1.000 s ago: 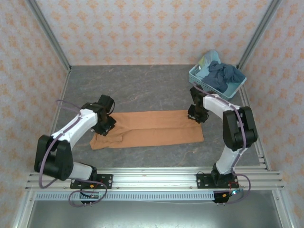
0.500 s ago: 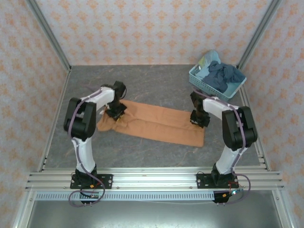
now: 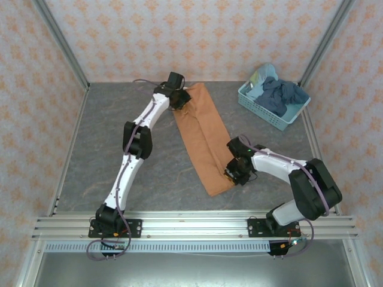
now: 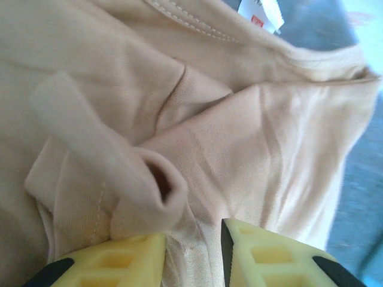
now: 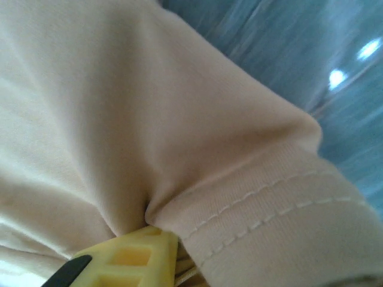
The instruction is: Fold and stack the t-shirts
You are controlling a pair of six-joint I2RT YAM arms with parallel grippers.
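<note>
T-shirt (image 3: 204, 135), orange-tan, pinched at both ends — left claw (image 3: 181, 99) far, right claw (image 3: 234, 173) near

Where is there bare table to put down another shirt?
The biggest bare patch is the table's left side, between the left rail and the left arm. Another lies right of the orange shirt, nearer than the basket. It is crowded around the right arm and the basket corner.
</note>
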